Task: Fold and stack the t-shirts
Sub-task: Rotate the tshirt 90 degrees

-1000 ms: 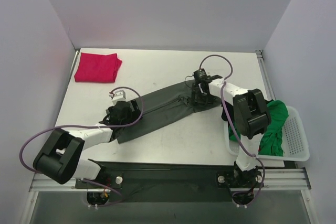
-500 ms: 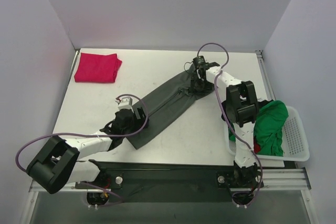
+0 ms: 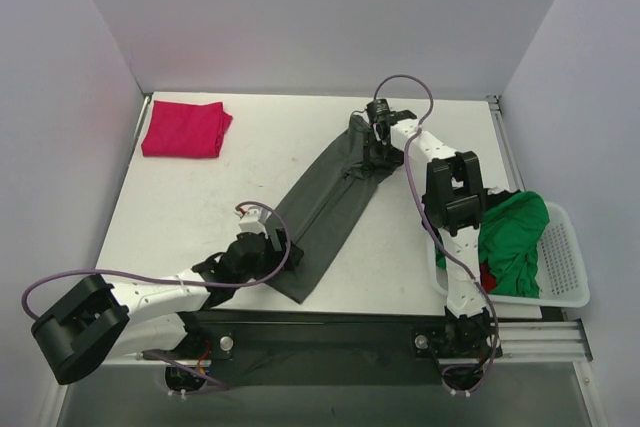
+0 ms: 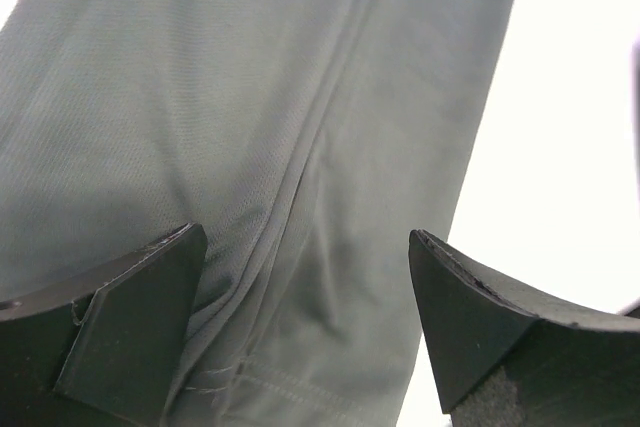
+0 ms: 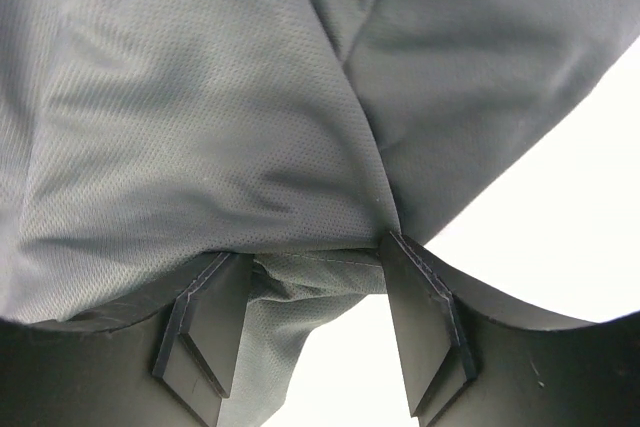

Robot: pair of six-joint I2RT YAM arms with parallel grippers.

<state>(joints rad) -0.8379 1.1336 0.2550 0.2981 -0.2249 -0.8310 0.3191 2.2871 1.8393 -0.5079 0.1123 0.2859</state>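
Right claw (image 5: 312,277) partly open on a bunched fold at the far end of the grey-green t-shirt (image 3: 325,209); left claw (image 4: 303,247) released, jaws spread wide over the shirt's near end, a seam running between them. Its tips touch the cloth. Desk (image 3: 200,197) carries everything. The grey-green t-shirt, one of them, lies as a long narrow band running diagonally from the near edge, left of centre, toward the far edge, right of centre. Judgement: both claws press on the shirt to turn it on the desk, the left claw dragging the near end toward the near edge and to the right. One white basket (image 3: 565,267) sits at the right edge, near corner, holding one bright green t-shirt (image 3: 520,232), crumpled and unfolded; a red scrap shows below it, unidentified. One magenta-red t-shirt (image 3: 185,129) lies folded square at the far left corner, probably the base of the stack.
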